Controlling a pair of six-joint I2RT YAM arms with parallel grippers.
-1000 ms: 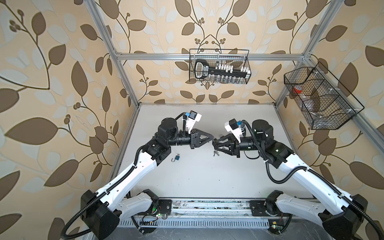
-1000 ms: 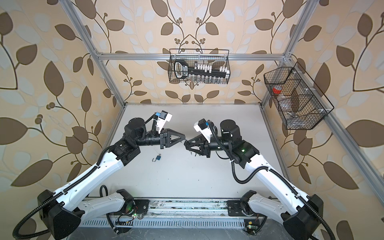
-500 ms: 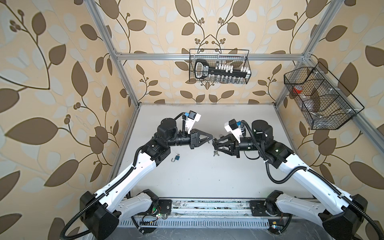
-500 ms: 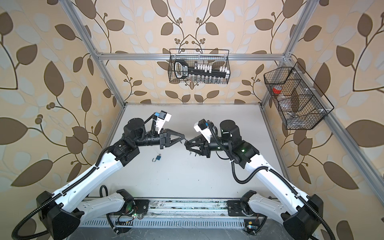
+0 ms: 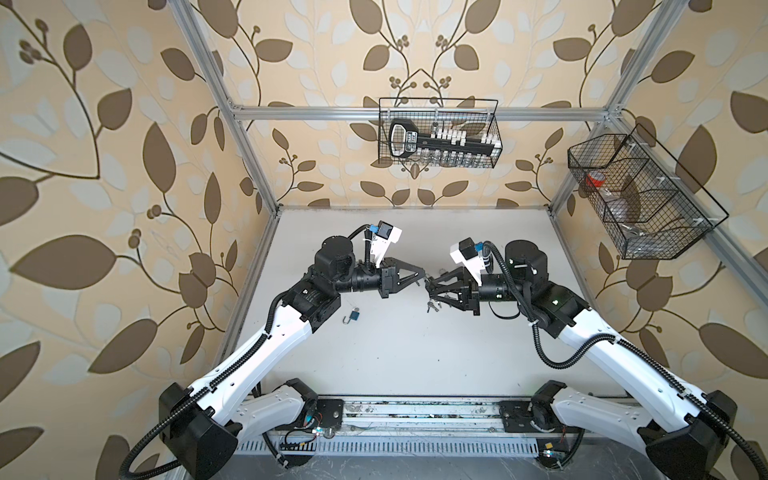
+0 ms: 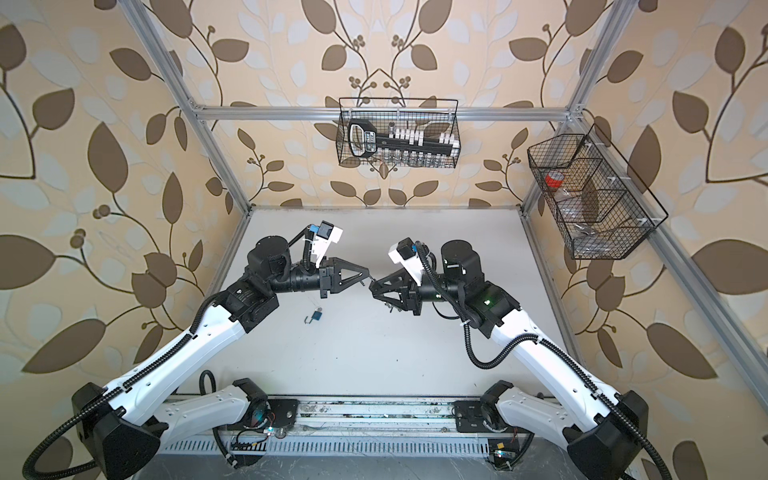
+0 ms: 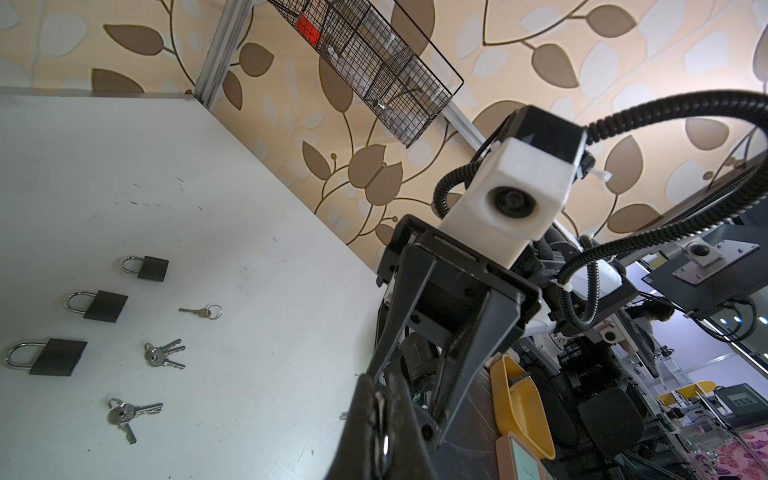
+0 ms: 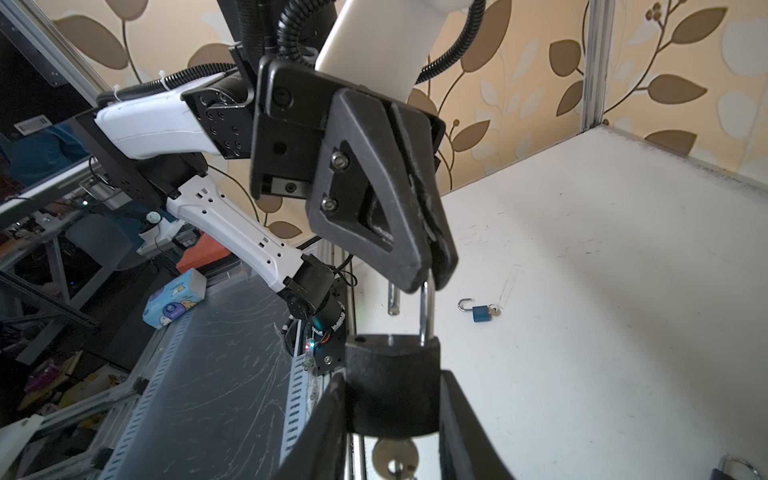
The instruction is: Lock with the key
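Above the counter (image 5: 415, 353), left end effector (image 8: 432, 270) is pinched tight on the shackle (image 8: 424, 309), right end effector (image 5: 430, 290) clamps the black padlock (image 8: 392, 395) body, key (image 8: 394, 456) dangling underneath.

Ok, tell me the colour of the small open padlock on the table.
The padlock is blue; the right wrist view shows it best.

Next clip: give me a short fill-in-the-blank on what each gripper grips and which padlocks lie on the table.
The right gripper clamps the black padlock by its ____.
The left gripper pinches that padlock's ____.
The small padlock lying open on the table is ____.
In the left wrist view, ____ closed padlocks lie on the table.
Missing words: body; shackle; blue; three.
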